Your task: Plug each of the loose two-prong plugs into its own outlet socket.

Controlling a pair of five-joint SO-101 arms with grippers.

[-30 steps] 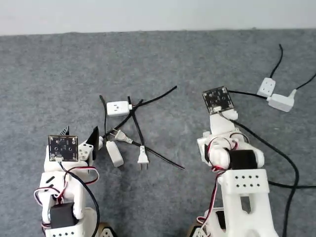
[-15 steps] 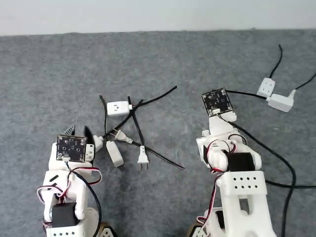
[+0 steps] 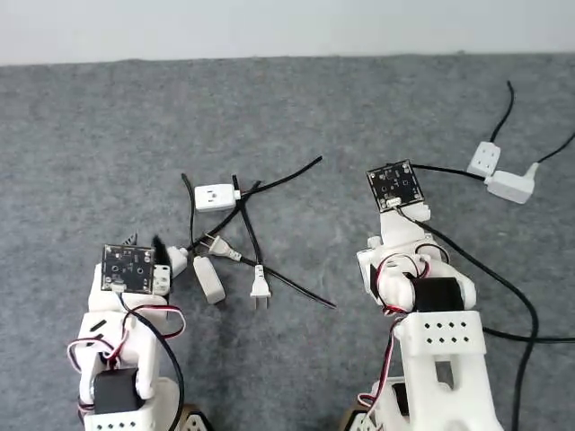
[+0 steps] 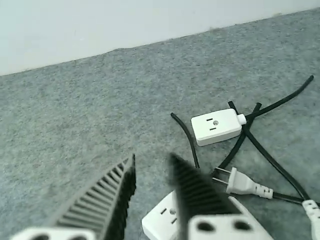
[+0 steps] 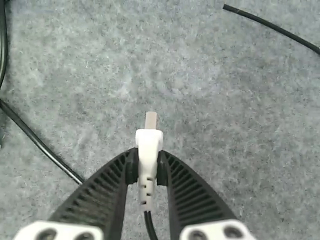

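In the high view, my left claw [image 3: 146,242] hangs low over the grey table [image 3: 90,135], partly open and gripping nothing. The near socket [image 3: 208,279] lies just beside it, on the side toward my right arm. The first loose plug [image 3: 218,247] is a little past that socket, and the second loose plug [image 3: 260,287] is farther the same way. Ahead of the claw, the far socket [image 3: 214,196] lies among crossing black cords [image 3: 283,178].

In the left wrist view, my left claw [image 4: 151,162] has its jaws a moderate gap apart and empty. The near socket [image 4: 162,220] lies beneath one finger. The first loose plug [image 4: 242,183] is just beyond that finger, and the far socket [image 4: 216,126] is well ahead of the tips.

In the right wrist view, my right claw [image 5: 148,159] is clamped on the held plug [image 5: 148,142]. Its prongs poke out past my fingertips above the table, and its cord trails back between the fingers.
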